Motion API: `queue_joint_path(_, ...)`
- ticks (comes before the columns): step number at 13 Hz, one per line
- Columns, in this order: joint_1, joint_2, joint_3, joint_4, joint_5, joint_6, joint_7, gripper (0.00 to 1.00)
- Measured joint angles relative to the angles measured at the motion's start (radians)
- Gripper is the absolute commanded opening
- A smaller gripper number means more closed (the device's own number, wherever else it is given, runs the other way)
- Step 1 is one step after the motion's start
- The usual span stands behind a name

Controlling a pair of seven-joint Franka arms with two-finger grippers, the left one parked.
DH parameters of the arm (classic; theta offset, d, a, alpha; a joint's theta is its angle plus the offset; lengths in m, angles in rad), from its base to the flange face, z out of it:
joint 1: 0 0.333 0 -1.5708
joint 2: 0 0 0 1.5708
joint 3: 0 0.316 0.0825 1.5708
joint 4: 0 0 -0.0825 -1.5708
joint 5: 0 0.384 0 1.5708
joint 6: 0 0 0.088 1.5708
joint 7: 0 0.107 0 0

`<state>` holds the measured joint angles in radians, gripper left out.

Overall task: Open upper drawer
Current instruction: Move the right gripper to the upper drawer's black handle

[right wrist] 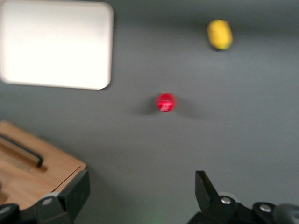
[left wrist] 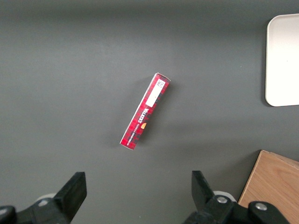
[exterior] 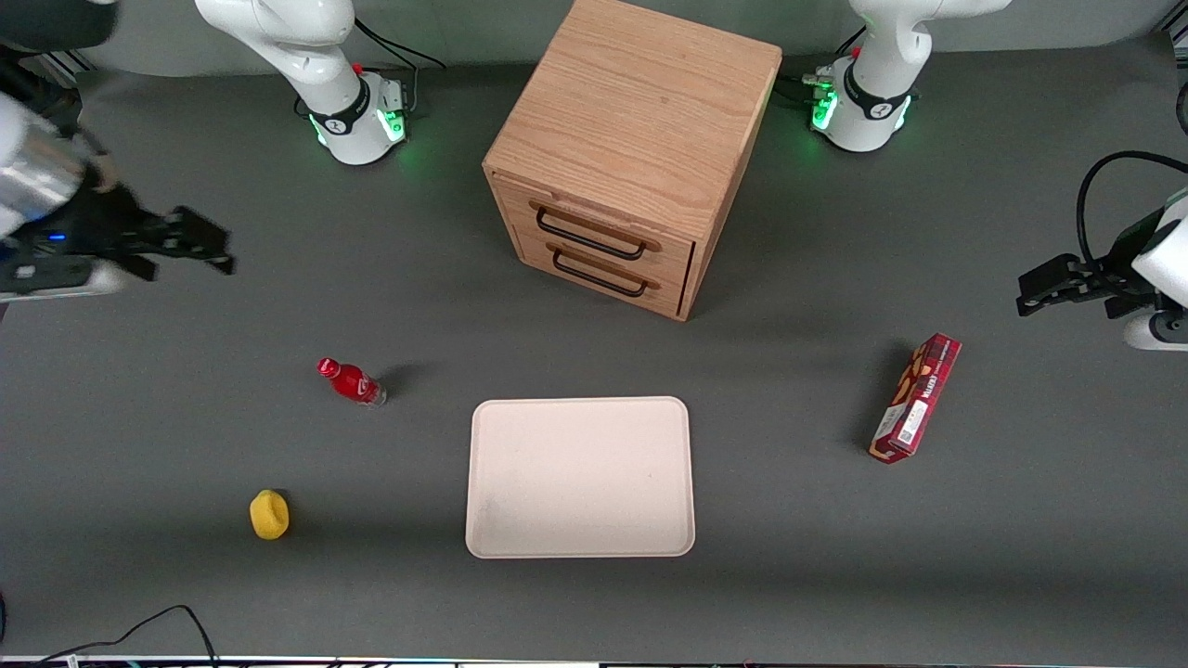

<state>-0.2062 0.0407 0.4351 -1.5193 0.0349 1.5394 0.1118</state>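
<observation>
The light oak cabinet (exterior: 631,139) stands at the middle of the table, its front toward the front camera. The upper drawer (exterior: 594,221) looks shut, with its long black bar handle (exterior: 589,239) above the bottom drawer's handle (exterior: 599,276). My right gripper (exterior: 218,246) hovers open and empty above the table, well off toward the working arm's end and apart from the cabinet. In the right wrist view the gripper (right wrist: 142,179) is open over bare table, with a corner of the cabinet (right wrist: 51,170) and part of a black handle (right wrist: 21,151) beside one finger.
A red bottle (exterior: 351,381) and a yellow object (exterior: 269,515) lie on the table nearer the front camera than my gripper. A white tray (exterior: 580,478) lies in front of the cabinet. A red box (exterior: 914,399) lies toward the parked arm's end.
</observation>
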Motion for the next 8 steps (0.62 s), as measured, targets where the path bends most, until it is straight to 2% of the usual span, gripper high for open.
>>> queue_joint_path(2, 0.030, 0.035, 0.103, 0.009, 0.001, 0.026, 0.001, 1.00)
queue_joint_path(6, 0.196, 0.182, 0.170, 0.067, 0.001, 0.108, -0.008, 1.00)
queue_joint_path(8, 0.227, 0.281, 0.243, 0.077, 0.000, 0.181, -0.049, 1.00)
